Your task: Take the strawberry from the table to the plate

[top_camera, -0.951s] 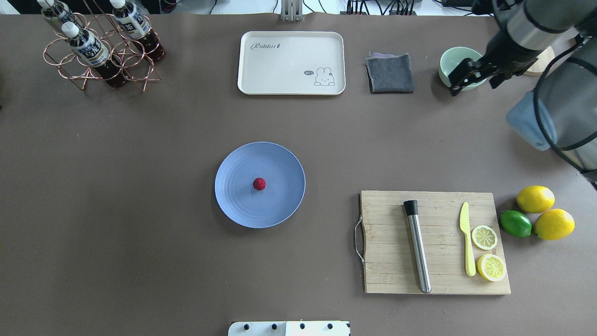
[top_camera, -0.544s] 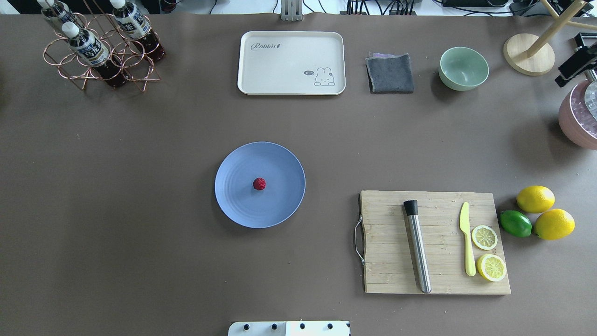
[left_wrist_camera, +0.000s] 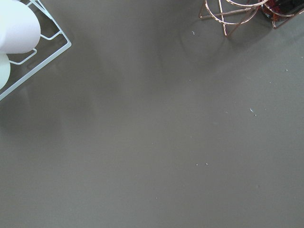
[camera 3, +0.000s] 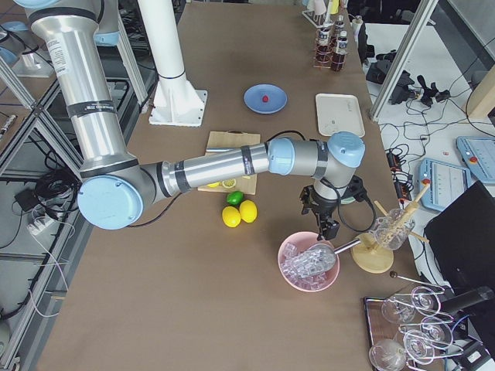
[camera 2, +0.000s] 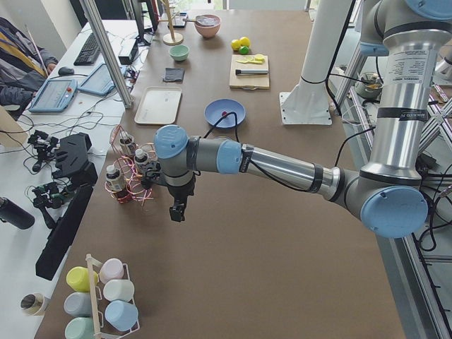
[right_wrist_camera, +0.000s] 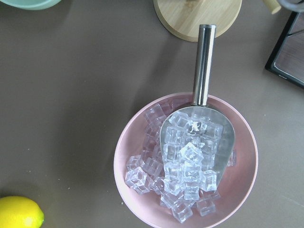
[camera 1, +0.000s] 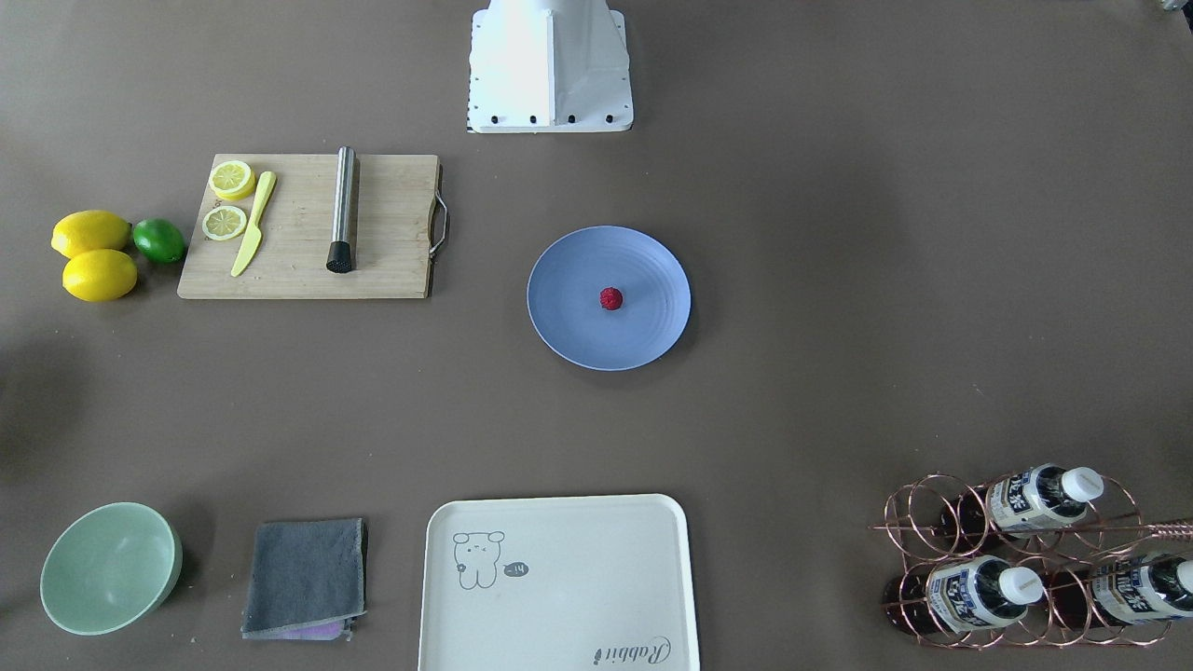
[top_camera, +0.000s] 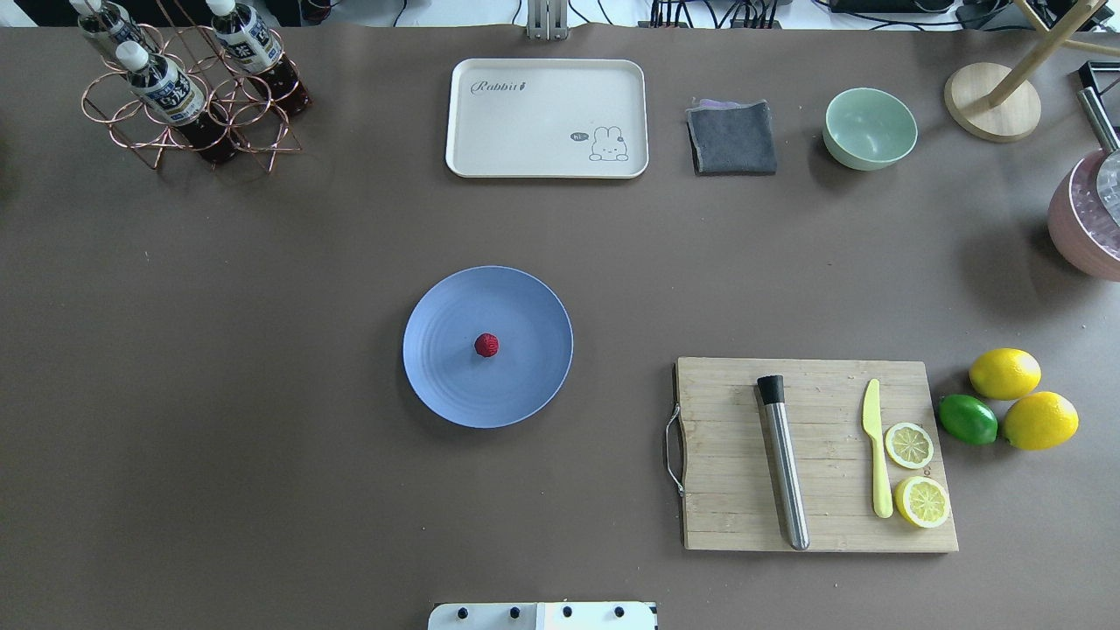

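Strawberry (top_camera: 486, 345) noted resting at plate (top_camera: 451, 389) centre, off counter (top_camera: 262, 350); placement judged complete. Left pincer (camera 2: 176, 210) over bare counter beside bottle rack (camera 2: 131, 173), right pincer (camera 3: 330, 228) above ice bowl (camera 3: 308, 287). Both are well apart from plate; both hold nothing; opening cannot be told. Plate to be left undisturbed, and any arm motion routed clear of rack and bowl.

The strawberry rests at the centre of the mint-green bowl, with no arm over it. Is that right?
Not quite. The strawberry rests at the centre of the light-blue plate, not in the mint-green bowl, which stands far off by the grey cloth. The overhead exterior view shows this. The rest holds.
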